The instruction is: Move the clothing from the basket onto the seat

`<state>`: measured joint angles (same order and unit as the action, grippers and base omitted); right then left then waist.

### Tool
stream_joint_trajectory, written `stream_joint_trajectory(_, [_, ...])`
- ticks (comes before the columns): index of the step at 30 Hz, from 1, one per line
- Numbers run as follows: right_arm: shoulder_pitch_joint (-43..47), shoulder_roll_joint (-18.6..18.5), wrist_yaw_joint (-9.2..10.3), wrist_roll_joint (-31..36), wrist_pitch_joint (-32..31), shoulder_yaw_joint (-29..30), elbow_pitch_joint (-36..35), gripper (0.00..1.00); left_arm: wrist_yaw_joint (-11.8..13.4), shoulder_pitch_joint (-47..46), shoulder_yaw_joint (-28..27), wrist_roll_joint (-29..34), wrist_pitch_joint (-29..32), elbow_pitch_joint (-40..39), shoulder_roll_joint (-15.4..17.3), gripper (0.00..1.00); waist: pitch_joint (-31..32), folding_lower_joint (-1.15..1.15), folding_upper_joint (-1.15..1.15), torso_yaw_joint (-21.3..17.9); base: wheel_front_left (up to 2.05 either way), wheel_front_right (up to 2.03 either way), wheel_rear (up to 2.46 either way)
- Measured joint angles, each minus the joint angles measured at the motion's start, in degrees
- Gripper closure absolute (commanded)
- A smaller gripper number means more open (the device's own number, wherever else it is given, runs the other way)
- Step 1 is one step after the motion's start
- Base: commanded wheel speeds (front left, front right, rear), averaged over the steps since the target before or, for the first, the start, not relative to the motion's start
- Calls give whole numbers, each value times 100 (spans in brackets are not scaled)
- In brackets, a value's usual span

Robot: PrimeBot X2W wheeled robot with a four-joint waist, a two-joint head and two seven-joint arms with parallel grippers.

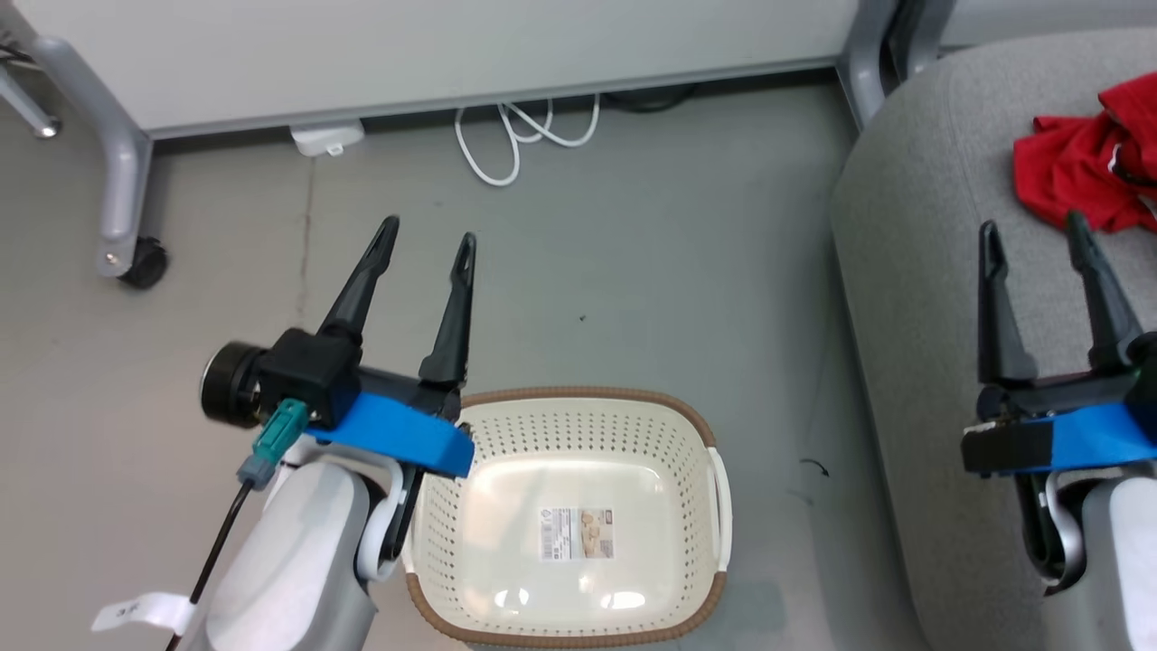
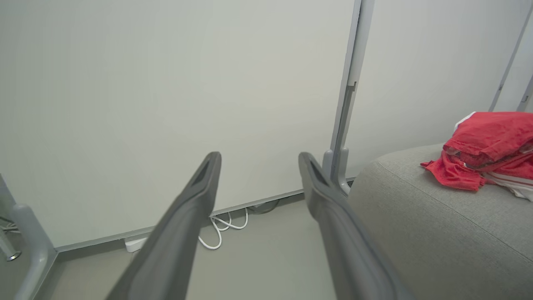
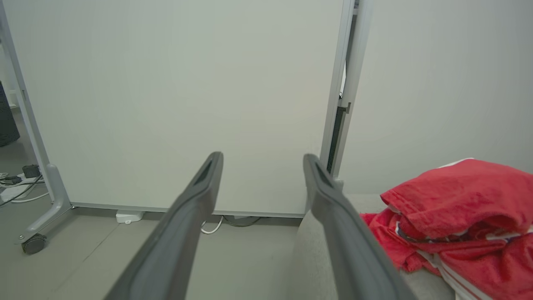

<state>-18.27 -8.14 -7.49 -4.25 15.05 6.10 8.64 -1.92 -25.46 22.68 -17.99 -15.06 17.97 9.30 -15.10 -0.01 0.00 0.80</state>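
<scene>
1. Head view: our left gripper [image 1: 429, 231] hangs spread over the floor [image 1: 633, 271], just beside the basket [image 1: 587, 395], whose labelled bottom lies in plain sight. Our right gripper [image 1: 1032, 222], likewise spread, hovers above the seat [image 1: 913, 226], near the clothing [image 1: 1076, 172] heaped on it.
2. Left wrist view: we see the left gripper parted and gripping nothing, with the red clothing piled on the seat at far right.
3. Right wrist view: the right gripper stands parted, and the clothing rests on the seat close beside it.
</scene>
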Motion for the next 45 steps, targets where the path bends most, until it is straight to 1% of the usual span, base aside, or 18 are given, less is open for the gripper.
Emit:
stream_joint_trajectory(9, [340, 221, 0, 87, 0, -40, 45, 0, -171, 421, -536, 257, 0, 14, -200, 0, 332, 0, 0, 238, 0, 0, 0])
stream_joint_trajectory(16, [622, 323, 0, 90, 0, -54, 69, 0, -266, 785, -806, 447, 0, -20, -311, 0, 522, 0, 0, 308, 0, 0, 0])
stream_joint_trajectory(31, [1183, 466, 0, 75, 0, 18, -24, 0, -390, 1241, -1100, 644, 0, -8, -492, 0, 854, 1, 0, 327, 0, 0, 0])
stream_joint_trajectory(45, [1383, 511, 0, 58, 0, 41, -27, 0, -456, 1572, -1259, 705, 0, 16, -589, 0, 1103, 1, 0, 331, 0, 0, 0])
